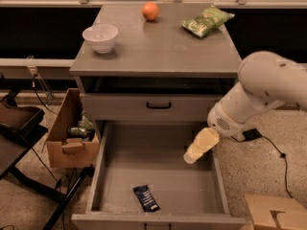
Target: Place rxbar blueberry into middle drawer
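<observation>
Item: rxbar blueberry point(146, 198), lying flat on floor of open middle drawer point(144, 155), near front wall, left of centre. Item: pincer point(190, 157), above drawer's right side, well apart from bar; apart or together, cannot tell. On worktop point(158, 49): white bowl point(100, 37), orange point(150, 11), green chip bag point(207, 21).

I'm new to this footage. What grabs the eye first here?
The big white arm at right, its claw hanging above the open middle drawer's right side. On the drawer floor near the front lies the dark rxbar blueberry, apart from the claw. Up top: a white bowl, an orange, a green chip bag.
</observation>
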You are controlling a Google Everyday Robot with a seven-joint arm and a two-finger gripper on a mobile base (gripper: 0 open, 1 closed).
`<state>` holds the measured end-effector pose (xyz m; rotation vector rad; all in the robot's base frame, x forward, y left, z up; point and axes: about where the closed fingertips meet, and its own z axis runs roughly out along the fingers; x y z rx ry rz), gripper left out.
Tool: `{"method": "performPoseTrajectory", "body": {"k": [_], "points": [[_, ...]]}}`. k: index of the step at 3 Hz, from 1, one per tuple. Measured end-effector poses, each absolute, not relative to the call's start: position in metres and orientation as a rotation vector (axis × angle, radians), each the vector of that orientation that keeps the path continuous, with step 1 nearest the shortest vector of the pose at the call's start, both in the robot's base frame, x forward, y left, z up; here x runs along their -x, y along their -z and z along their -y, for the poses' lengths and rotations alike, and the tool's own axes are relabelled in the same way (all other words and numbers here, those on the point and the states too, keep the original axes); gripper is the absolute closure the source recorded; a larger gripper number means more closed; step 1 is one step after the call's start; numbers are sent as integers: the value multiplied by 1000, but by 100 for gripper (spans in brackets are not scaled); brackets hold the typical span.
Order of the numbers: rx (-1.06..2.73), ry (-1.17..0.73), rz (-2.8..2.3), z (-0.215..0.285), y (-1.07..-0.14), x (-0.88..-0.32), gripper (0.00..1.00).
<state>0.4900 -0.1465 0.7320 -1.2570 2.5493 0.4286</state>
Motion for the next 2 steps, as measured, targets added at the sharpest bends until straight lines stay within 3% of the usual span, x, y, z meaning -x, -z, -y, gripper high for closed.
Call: {"method": "performPoseTrajectory", "body": {"k": [1, 2], "points": [[1204, -378, -2690, 159, -757, -452, 0], [1191, -375, -2699, 158, -761, -448, 0]]}}
